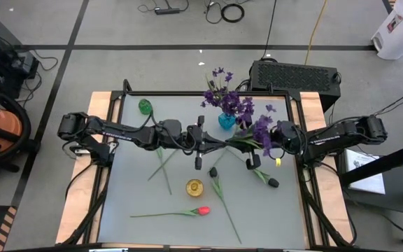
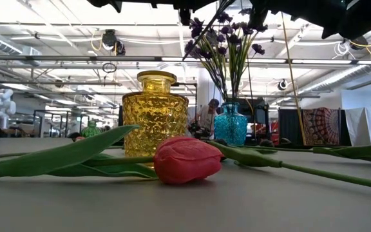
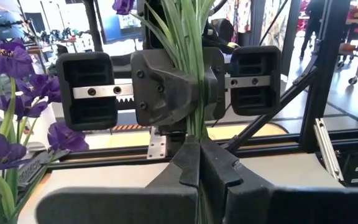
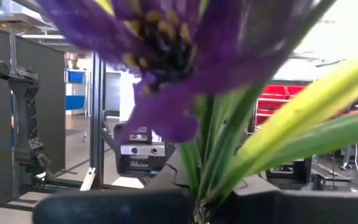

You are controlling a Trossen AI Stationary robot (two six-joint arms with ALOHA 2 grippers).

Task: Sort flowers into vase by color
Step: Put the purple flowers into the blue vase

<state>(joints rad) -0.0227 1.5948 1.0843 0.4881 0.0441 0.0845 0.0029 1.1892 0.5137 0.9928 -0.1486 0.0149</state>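
Observation:
A purple flower (image 1: 262, 131) hangs level above the table between my two grippers. My left gripper (image 1: 208, 144) comes from the left and is shut on its stem end. My right gripper (image 1: 248, 144) faces it from the right and is shut on the stems nearer the bloom (image 4: 160, 43), which lies back over that gripper. A blue vase (image 1: 227, 121) at the far middle holds more purple flowers (image 1: 224, 94). The red tulip (image 1: 201, 210) lies flat near the front. Two dark tulips (image 1: 213, 171) (image 1: 273, 183) lie on the table right of centre. My left gripper pinches the bundle of green stems (image 3: 195, 134) between its two fingertips (image 3: 188, 165), coming level from the table's left. The stems run on forward past the fingertips, along the fingers, to the other gripper, clear of the table. My right gripper pinches the same green stems (image 4: 211, 168) between its fingers, just below the bloom, coming level from the table's right. The bloom and long leaves (image 4: 303, 106) stand up over the gripper. The flower is lifted clear of the table.
A green vase (image 1: 145, 106) stands at the far left and a yellow vase (image 1: 194, 187) near the front middle. Loose green stems (image 1: 163, 164) lie left of centre. A black box (image 1: 294, 75) sits behind the table's far right edge.

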